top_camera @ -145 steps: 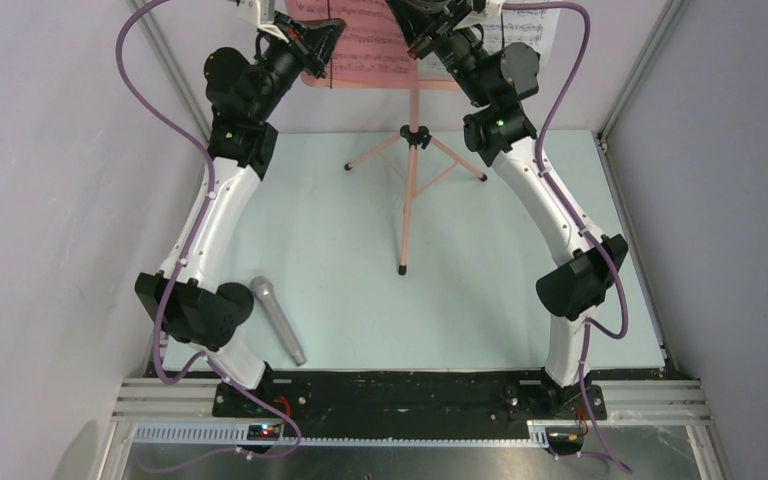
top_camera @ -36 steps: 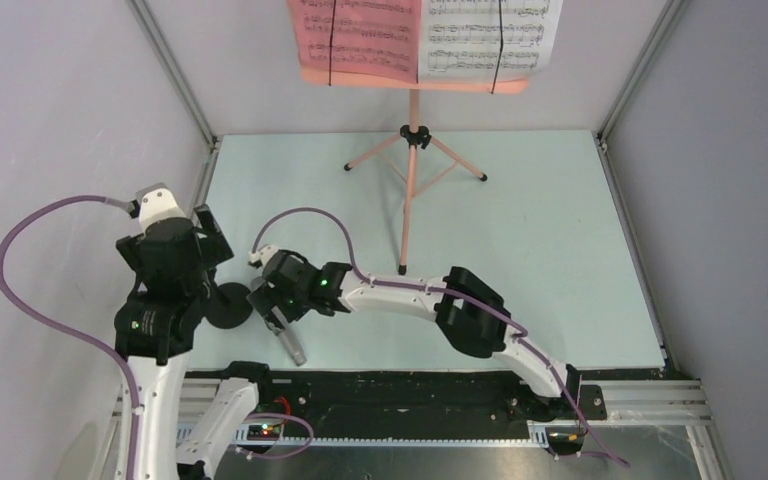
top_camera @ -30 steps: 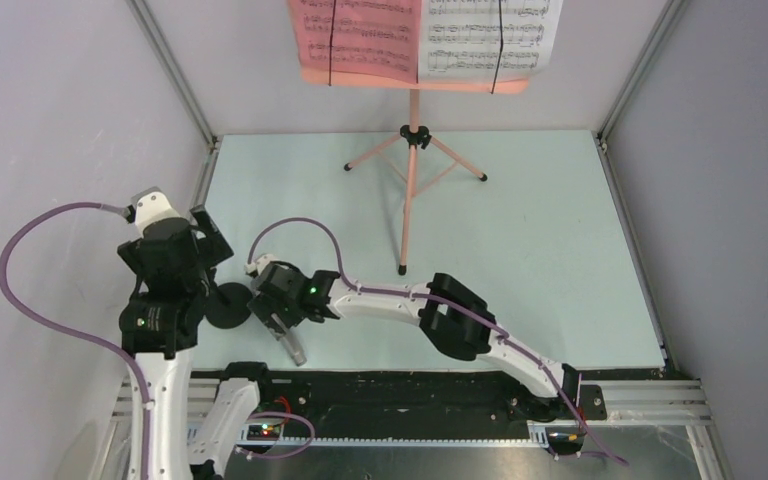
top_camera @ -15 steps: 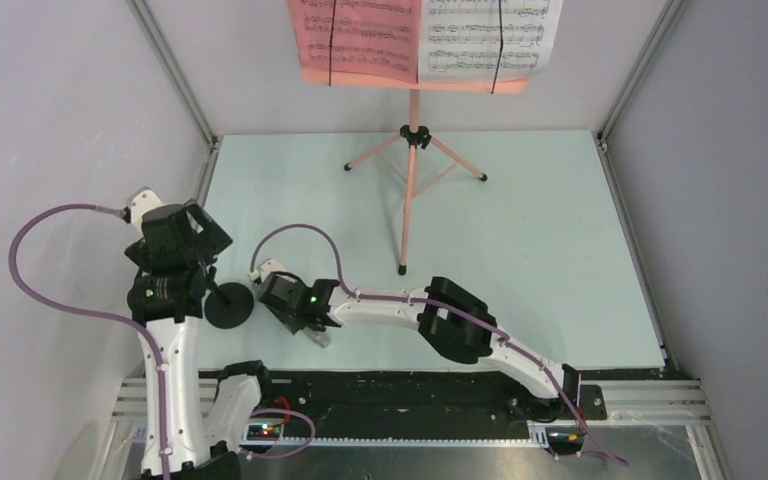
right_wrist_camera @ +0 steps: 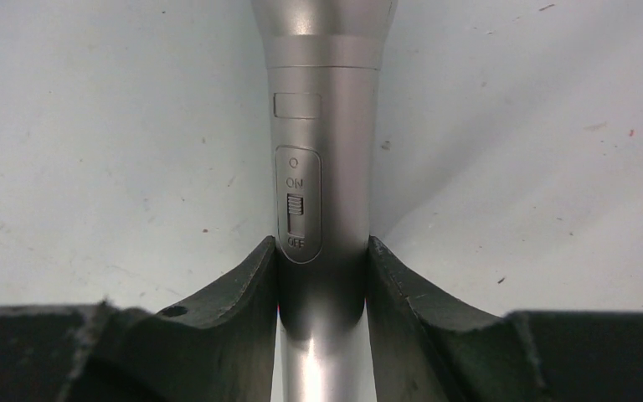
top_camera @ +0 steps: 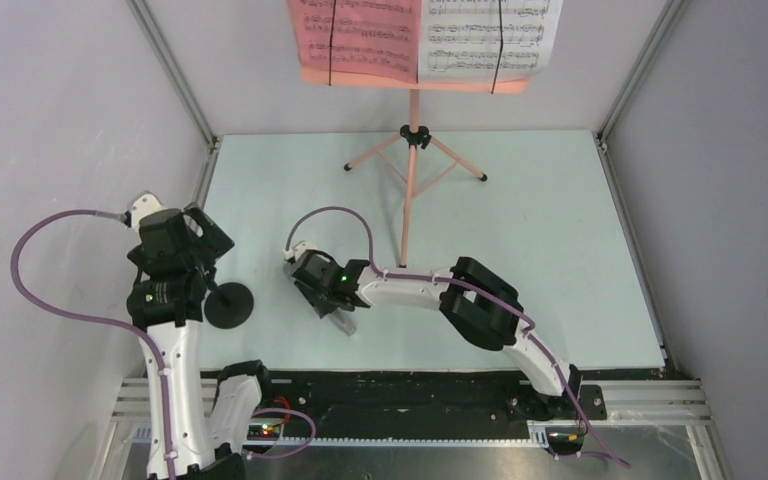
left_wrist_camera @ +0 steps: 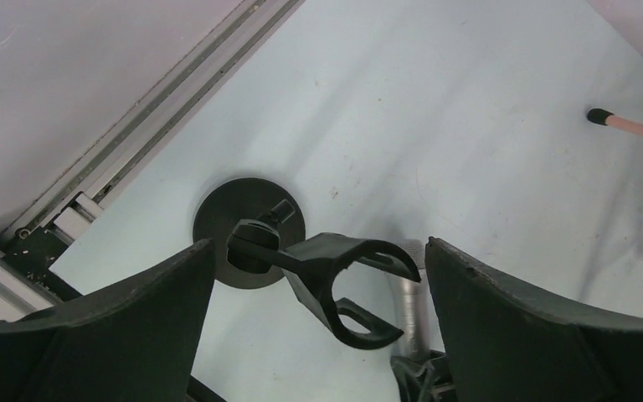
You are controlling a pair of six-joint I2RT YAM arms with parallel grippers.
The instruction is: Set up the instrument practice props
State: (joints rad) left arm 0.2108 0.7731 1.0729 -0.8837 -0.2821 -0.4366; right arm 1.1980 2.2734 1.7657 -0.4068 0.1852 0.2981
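The salmon-pink music stand (top_camera: 412, 180) is upright at the back, with a pink page (top_camera: 355, 40) and a white page (top_camera: 490, 38) on its desk. My right gripper (top_camera: 325, 298) (right_wrist_camera: 322, 251) is shut on the grey microphone (right_wrist_camera: 322, 126) just below its on/off switch. The handle end (top_camera: 343, 322) sticks out beneath the fingers. The small black mic stand (top_camera: 228, 305) sits on its round base (left_wrist_camera: 218, 218) at the left. My left gripper (top_camera: 208, 258) (left_wrist_camera: 320, 247) hangs open above it, and the stand's clip (left_wrist_camera: 335, 276) shows between the spread fingers without touching them.
The tripod's front leg ends in a black tip (top_camera: 402, 268) (left_wrist_camera: 628, 126) just right of my right wrist. A metal frame rail (left_wrist_camera: 134, 126) and the wall run close along the left of the mic stand. The black base rail (top_camera: 400, 390) borders the near edge.
My right gripper has closed on the microphone and carried it right, away from the mic stand's base. The left gripper has come down over the mic stand and opened.
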